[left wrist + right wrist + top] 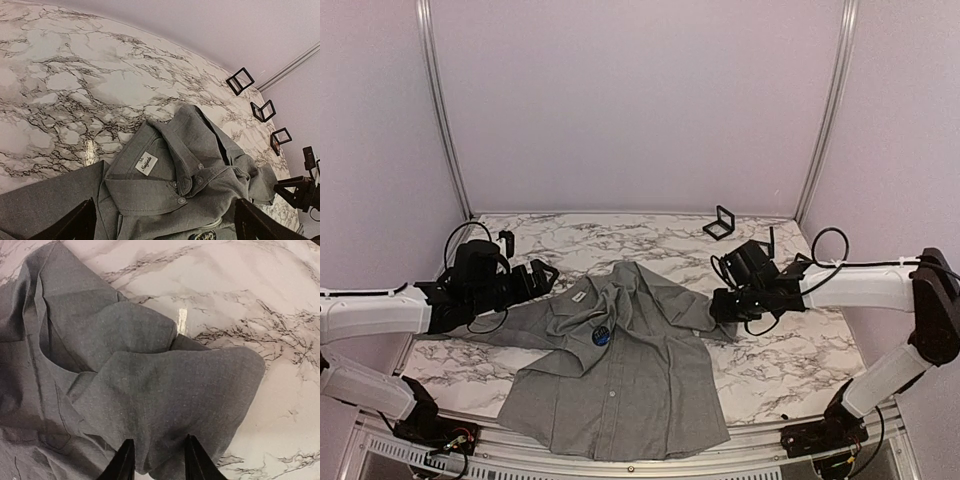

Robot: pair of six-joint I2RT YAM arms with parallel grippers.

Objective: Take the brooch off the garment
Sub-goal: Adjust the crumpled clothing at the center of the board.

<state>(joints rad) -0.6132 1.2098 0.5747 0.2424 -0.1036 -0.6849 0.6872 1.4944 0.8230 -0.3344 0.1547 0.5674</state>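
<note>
The garment [620,385] is a grey collared shirt lying crumpled on the marble table [800,350]. The brooch [601,336], a small round dark-blue pin, sits on its chest just below the collar. In the left wrist view the brooch [202,235] peeks in at the bottom edge, under the buttoned collar of the garment [150,195]. My left gripper [546,275] hovers open near the collar's left side; in its own view the left gripper [165,227] has both fingers spread wide above the cloth. My right gripper [718,305] is at the bunched right sleeve. In the right wrist view the right gripper [160,462] is open, its fingers apart astride a fold of the garment [150,385].
A small black frame stand [720,222] sits at the back of the table, and more stand behind the right arm. The left wrist view shows three black frame stands [240,80] [263,110] [281,140] along the far edge. Lilac walls enclose the table.
</note>
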